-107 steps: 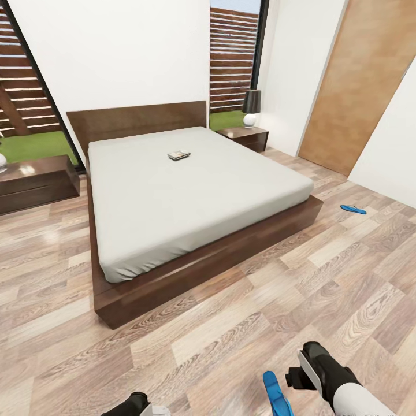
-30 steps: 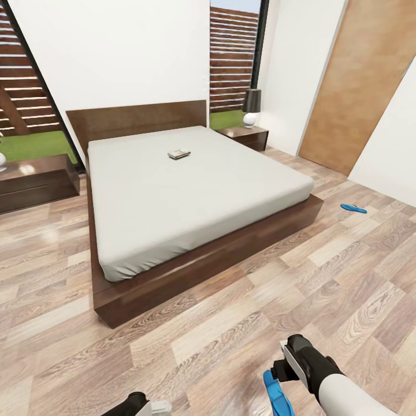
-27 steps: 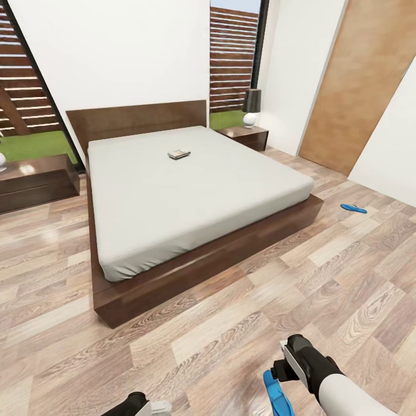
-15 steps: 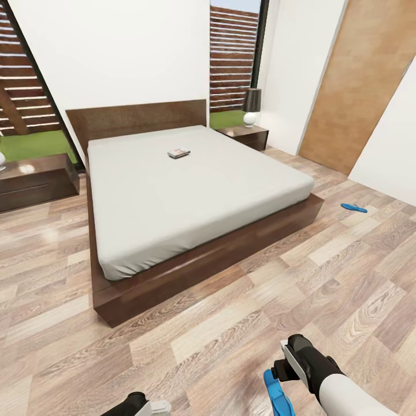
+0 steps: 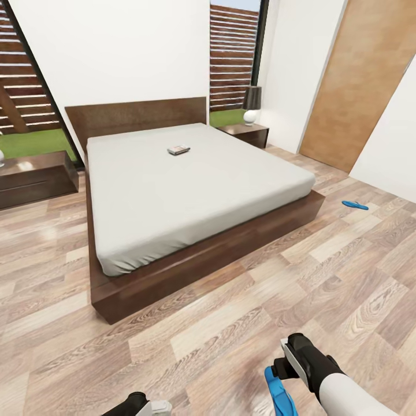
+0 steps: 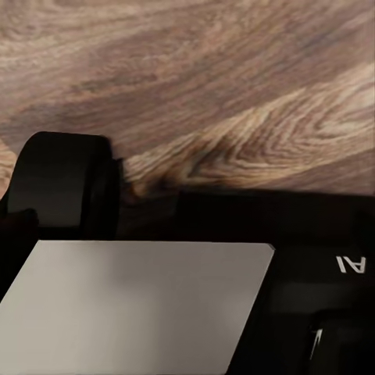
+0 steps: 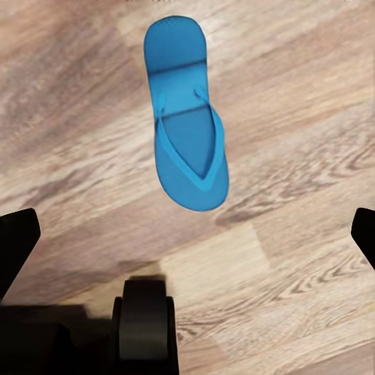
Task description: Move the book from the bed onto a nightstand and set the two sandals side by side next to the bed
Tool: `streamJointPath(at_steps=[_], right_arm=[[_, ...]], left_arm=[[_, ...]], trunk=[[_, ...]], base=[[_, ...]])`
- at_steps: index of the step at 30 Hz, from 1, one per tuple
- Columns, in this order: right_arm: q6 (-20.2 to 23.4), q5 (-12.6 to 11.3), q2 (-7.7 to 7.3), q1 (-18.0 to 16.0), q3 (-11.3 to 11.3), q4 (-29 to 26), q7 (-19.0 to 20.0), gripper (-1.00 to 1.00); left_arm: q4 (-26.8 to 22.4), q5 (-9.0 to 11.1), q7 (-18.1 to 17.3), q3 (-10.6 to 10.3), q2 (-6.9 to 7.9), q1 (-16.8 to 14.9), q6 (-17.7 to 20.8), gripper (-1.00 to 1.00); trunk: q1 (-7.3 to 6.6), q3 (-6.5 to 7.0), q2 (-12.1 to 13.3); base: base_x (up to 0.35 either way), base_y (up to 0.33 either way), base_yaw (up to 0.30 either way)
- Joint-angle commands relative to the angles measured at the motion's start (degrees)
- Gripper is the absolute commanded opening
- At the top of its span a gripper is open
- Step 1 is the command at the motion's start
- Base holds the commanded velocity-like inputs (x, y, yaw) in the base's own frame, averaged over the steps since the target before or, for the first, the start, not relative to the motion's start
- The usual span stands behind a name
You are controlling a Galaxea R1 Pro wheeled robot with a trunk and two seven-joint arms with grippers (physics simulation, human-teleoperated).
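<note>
book (image 5: 178,149): lying flat on the bed (image 5: 190,190) mattress, up toward the headboard, about 12 o'clock in the head view
near sandal (image 5: 280,394): on the wood floor (image 5: 231,323) at 5 o'clock, just beside the right gripper (image 7: 191,234); strap side up in the right wrist view (image 7: 186,113)
far sandal (image 5: 354,204): on the floor at 3 o'clock, past the bed's foot corner, well apart from the near one
nightstand (image 5: 245,134): 1 o'clock, lamp (image 5: 251,105) on top; second one (image 5: 34,179) at 9 o'clock
right fingers: spread wide, dark tips (image 7: 17,242) at both frame edges, holding nothing, above the sandal
left fingers: can't tell; left wrist view has only dark robot body (image 6: 187,297) over floor
</note>
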Motion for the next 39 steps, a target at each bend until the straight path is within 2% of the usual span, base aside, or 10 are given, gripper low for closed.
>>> streamJointPath(at_steps=[1,20,39], right_arm=[[0.3,0.1,0.00,0.0,0.4,-0.1,-0.1,1.00],[0.2,0.1,0.22,-0.1,1.5,-0.3,-0.2,1.00],[-0.1,-0.1,-0.09,-0.1,1.7,-0.1,0.1,1.00]], left_arm=[[-0.1,0.6,0.5,0.0,-0.02,0.0,0.3,1.00],[-0.1,0.5,0.5,-0.1,-0.05,0.0,0.2,1.00],[-0.2,0.6,0.4,0.0,0.21,0.0,0.2,1.00]], trunk=[[0.22,-0.23,-0.4],[4.39,-3.64,-8.1],[4.39,-3.64,-8.1]], base=[[0.000,0.000,0.000],[0.000,0.000,0.000],[0.000,0.000,0.000]])
